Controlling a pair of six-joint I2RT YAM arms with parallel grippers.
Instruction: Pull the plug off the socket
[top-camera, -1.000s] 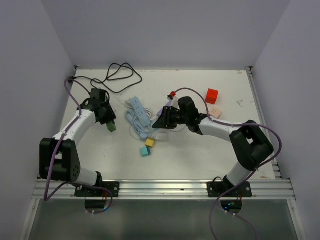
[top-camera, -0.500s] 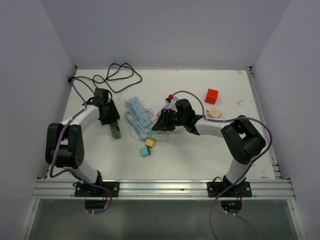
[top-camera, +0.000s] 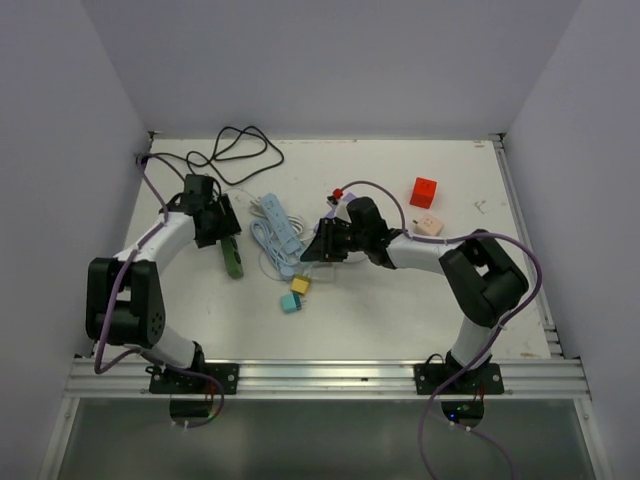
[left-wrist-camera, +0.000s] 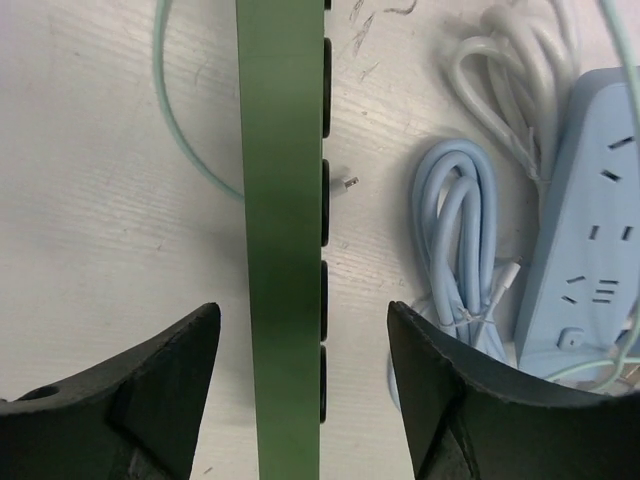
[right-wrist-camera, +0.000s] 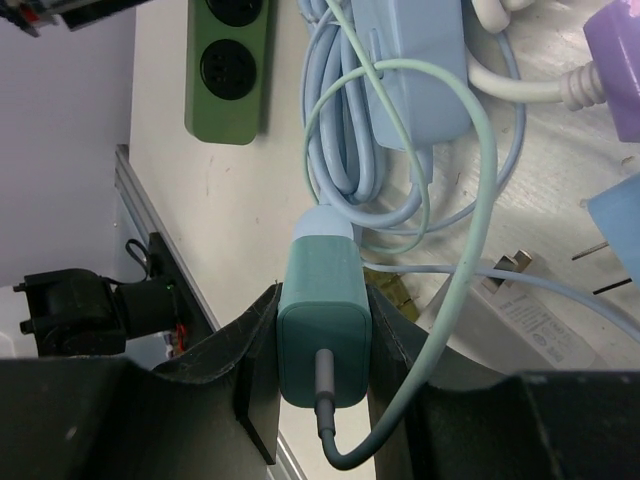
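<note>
The right gripper (right-wrist-camera: 320, 325) is pinching a teal rectangular plastic charger plug (right-wrist-camera: 322, 290). On the left, the left gripper (left-wrist-camera: 305, 345) is straddling a long green plastic socket strip (left-wrist-camera: 275, 200), fingers spread and apparently not touching it.

This is a robotics lab test cell. A white table (top-camera: 400, 310) is boxed in by bare pale walls (top-camera: 330, 60) on three sides. An aluminium rail (top-camera: 330, 375) runs along its near edge, with the left arm base (top-camera: 190, 380) and right arm base (top-camera: 452, 377) bolted to it. Purple cables (top-camera: 541, 272) loop off the arms. A green power strip (top-camera: 231, 258), a blue power strip (top-camera: 279, 222) and a red cube (top-camera: 424, 191) lie loose on the surface.
</note>
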